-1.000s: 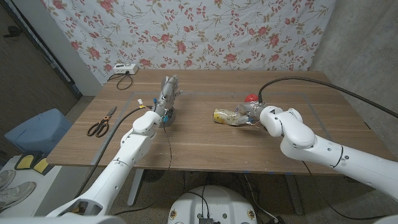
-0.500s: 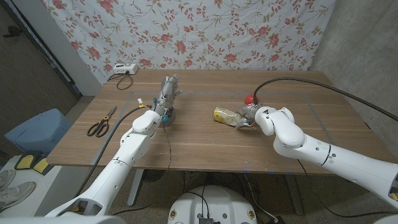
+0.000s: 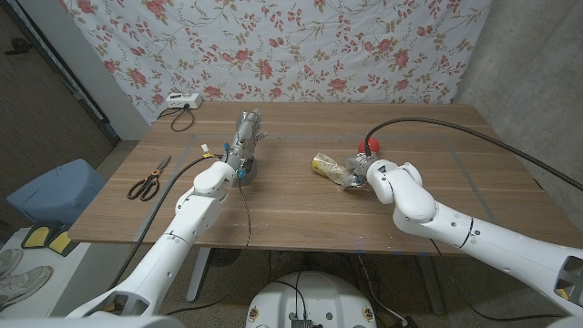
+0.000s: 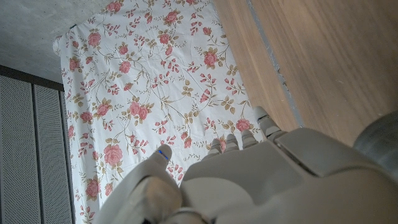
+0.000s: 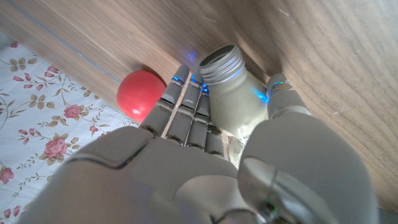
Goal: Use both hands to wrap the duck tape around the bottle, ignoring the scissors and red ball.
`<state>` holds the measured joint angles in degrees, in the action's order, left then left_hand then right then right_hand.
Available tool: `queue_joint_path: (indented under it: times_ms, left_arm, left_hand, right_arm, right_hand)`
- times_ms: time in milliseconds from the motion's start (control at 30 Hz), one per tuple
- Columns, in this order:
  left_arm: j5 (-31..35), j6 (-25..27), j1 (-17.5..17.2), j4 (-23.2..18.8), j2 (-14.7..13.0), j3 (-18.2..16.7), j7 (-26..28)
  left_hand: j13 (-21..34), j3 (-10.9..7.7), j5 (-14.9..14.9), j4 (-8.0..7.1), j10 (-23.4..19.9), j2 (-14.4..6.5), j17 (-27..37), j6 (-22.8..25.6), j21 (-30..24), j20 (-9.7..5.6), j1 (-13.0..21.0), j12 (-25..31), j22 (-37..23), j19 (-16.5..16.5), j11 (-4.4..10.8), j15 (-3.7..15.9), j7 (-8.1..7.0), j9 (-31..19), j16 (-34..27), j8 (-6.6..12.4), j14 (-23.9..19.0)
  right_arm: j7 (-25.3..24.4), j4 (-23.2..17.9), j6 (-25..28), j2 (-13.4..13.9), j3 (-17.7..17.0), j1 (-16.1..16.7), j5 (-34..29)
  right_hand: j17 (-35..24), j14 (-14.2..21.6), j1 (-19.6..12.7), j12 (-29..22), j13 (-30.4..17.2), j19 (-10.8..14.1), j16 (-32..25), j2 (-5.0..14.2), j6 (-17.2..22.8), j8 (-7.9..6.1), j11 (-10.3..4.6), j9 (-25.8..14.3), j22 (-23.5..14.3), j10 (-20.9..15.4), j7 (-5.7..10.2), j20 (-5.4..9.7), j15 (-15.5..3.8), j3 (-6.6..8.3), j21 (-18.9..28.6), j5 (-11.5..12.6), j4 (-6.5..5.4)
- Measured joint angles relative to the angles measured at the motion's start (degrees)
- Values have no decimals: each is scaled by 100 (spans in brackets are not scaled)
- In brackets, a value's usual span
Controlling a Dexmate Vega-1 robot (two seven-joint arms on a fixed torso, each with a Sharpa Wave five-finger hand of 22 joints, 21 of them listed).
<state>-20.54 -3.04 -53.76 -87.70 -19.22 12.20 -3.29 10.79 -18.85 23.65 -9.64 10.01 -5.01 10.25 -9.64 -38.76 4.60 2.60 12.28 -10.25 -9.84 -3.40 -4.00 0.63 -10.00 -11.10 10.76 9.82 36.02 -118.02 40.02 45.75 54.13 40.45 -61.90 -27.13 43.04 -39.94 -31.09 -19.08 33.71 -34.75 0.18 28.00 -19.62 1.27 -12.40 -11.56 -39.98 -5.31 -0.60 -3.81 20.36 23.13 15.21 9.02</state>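
Note:
A clear bottle (image 3: 330, 168) with a yellow label lies tilted at the table's middle right. My right hand (image 3: 360, 170) grips it near the neck. In the right wrist view my fingers (image 5: 186, 115) wrap the bottle (image 5: 233, 93), whose open threaded mouth points partly toward the camera. The grey duct tape roll (image 3: 245, 172) sits on the table at the base of my left hand (image 3: 245, 138), which is held level with its fingers straight and nothing between them. I cannot tell whether that hand touches the roll. A grey edge of the roll (image 4: 380, 138) shows beside my left hand (image 4: 261, 180).
The red ball (image 3: 368, 144) lies just behind my right hand, close to the fingers (image 5: 142, 93). Scissors (image 3: 148, 179) lie near the table's left edge. A white device (image 3: 182, 101) with a cable sits at the far left corner. A floral cloth hangs behind the table.
My right arm has swung left, bringing the hand and bottle a little toward the table's middle, and the bottle has tilted. The left hand and the tape roll have not moved.

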Motion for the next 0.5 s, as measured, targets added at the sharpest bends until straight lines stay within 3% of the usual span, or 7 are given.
queue_joint_path:
  times_ms: [67,200,233,267,333,433,500]
  left_arm:
    - [-1,0,0,0,0,0,0]
    - [-4,1,-5,-2,0,-1,1]
    - [-4,0,-6,-2,1,-1,1]
    - [-5,0,-6,-2,1,-1,2]
    - [-5,0,-6,-2,1,-1,2]
    - [-5,1,-5,-2,6,-1,3]
    - [-5,1,-3,-1,9,-1,4]
  left_hand:
    - [0,0,0,0,0,0,0,0,0,0,0,0,0,0,0,0,0,0,0,0,0]
    - [0,0,0,0,0,0,0,0,4,0,0,0,0,0,0,0,0,0,0,0,0]
    - [0,0,0,0,0,0,0,0,22,0,0,0,0,0,0,0,0,0,0,0,0]
    - [0,0,0,0,0,0,0,0,22,0,0,1,0,0,1,0,0,0,0,0,0]
    - [0,0,0,0,-2,0,0,0,22,0,0,1,0,0,-1,0,0,0,0,0,0]
    - [0,0,0,0,-23,0,0,0,22,0,0,1,0,0,-21,0,0,0,0,0,0]
    - [0,0,0,0,-23,0,0,0,22,0,0,1,0,0,-21,0,0,0,0,0,0]
  right_arm:
    - [0,10,0,-13,-37,48,0]
    - [-236,30,-72,-17,-99,125,-23]
    - [-481,45,-158,-18,-127,154,-24]
    - [-481,49,-158,-19,-131,156,-24]
    - [-481,63,-158,-29,-137,155,-24]
    - [-528,110,-189,-72,-135,61,-89]
    - [-248,135,-188,-91,-126,6,-179]
  right_hand:
    - [-318,388,-71,-306,-131,144,-349,-71,223,-130,-5,-12,-37,-405,-1,83,-86,-11,135,-106,-4]
    - [-746,589,-225,-607,-310,251,-654,-225,337,-245,-16,-20,-85,-649,-9,192,-134,5,309,-223,3]
    - [-727,559,-297,-525,-296,172,-483,-297,378,-178,-140,-11,-103,-526,28,163,-105,65,343,-258,7]
    - [-647,268,-355,-353,-240,67,-260,-355,521,-9,-267,14,-107,-397,75,115,-119,91,363,-274,5]
    - [-437,-421,-429,122,-78,-175,232,-368,424,403,-383,72,-96,305,289,4,-95,31,363,-276,-58]
    - [-204,-1185,-896,706,106,-543,815,-21,-92,848,-356,90,-46,1277,804,-89,51,-267,363,-208,-212]
    - [-107,-1636,-886,963,169,-787,1115,-3,-501,913,-288,81,-15,1690,875,-120,96,-532,299,-86,-337]
